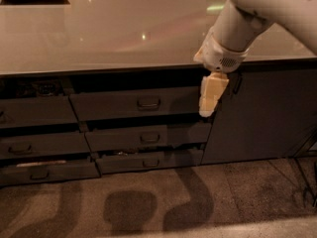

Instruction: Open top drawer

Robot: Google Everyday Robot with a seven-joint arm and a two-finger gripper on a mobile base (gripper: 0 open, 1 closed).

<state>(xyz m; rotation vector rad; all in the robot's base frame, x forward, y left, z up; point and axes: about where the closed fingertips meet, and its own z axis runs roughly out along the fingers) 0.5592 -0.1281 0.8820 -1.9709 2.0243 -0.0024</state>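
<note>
1. Under the countertop (99,38), in the middle bank of drawers, sits the top drawer (114,105): a wide dark grey front, with a dark gap between its upper edge and the counter's lip.
2. Its small loop handle (148,103) sits at the centre of the front, and nothing touches it.
3. Whether the top drawer is pulled out at all cannot be told from this angle.
4. Just right of the top drawer's right end hangs the gripper (210,95), pale yellow and pointing down, level with the front and well right of the handle.
5. The gripper is fully open, and it has hold of neither the handle nor the front.
6. Above and right of the top drawer, the white arm (247,19) slopes down from the upper right corner to the gripper.
7. Directly below the top drawer lie two shallower drawers (148,137), one over the other, each with a like handle.
8. Left of the top drawer stands another bank of three grey drawers (34,112).
9. Right of the top drawer, behind the gripper, is a tall cabinet door (267,118).
10. Below the drawers, brown carpet (237,192) carries soft dark shadows (129,209).
</note>
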